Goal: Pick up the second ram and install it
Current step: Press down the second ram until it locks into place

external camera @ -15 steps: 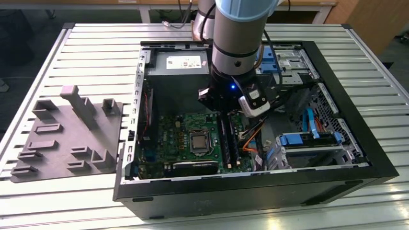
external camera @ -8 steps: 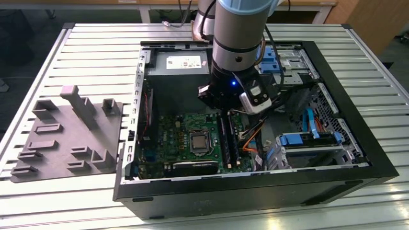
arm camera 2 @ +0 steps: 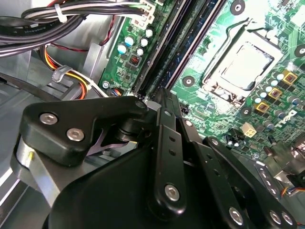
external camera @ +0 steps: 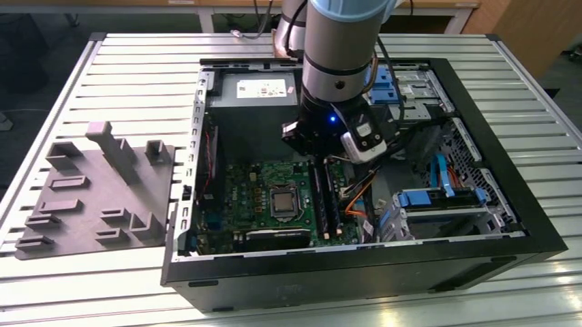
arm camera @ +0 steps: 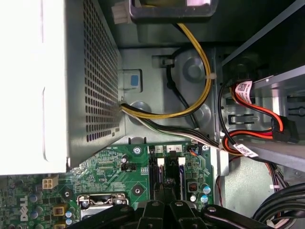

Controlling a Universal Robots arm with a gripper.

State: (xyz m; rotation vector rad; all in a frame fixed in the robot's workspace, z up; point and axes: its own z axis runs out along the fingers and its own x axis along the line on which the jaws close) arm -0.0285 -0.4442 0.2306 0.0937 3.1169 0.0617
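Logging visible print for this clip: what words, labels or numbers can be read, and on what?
White sticker on the power supply: too small to read.
White tags on the red cables: blurred, unreadable.
White lettering on the motherboard: a maker's logo, left unquoted.

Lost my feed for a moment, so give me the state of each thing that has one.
computer case: lying on its side, open.
gripper: down over the memory slots.
second ram: in the slot area, seating unclear.
CPU socket: latched, chip in.
grey tray: on the table, nothing on it.
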